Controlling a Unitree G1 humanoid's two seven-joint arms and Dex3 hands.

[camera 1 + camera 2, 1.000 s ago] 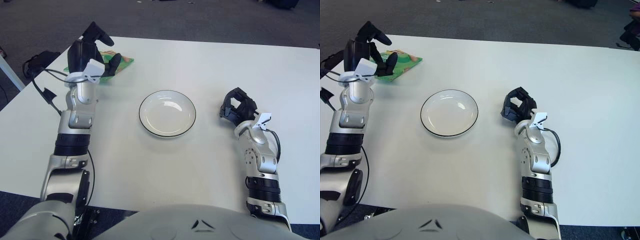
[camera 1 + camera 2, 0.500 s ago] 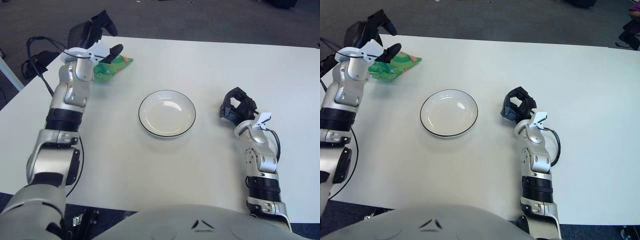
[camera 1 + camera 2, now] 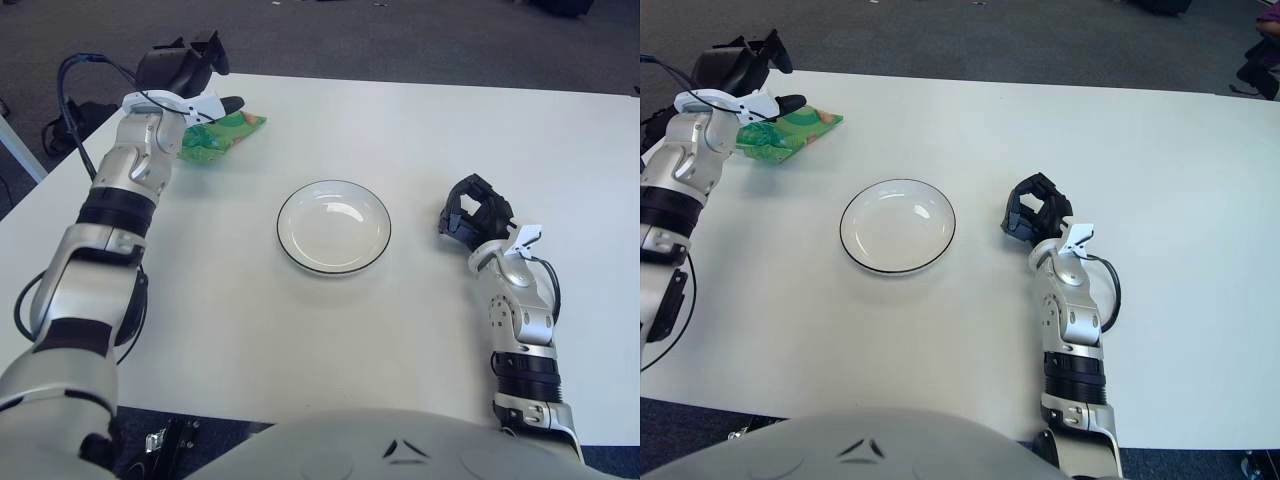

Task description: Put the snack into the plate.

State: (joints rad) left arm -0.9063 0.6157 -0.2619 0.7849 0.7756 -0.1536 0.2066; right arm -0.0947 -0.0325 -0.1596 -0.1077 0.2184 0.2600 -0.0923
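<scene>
Nothing is in the plate point(image 3: 334, 227) yet; at far left the left hand point(image 3: 190, 75) hovers over the snack point(image 3: 222, 134), fingers spread, not gripping it; the bag lies on the table point(image 3: 420, 140). At right, the right hand point(image 3: 474, 212) sits curled and empty beside the plate; grasp, carry and drop all remain.

A white table point(image 3: 430, 140) fills most of the view. Beyond its far edge lies dark grey carpet point(image 3: 400, 40). A black cable point(image 3: 60, 130) and some dark gear sit on the floor off the table's left corner.
</scene>
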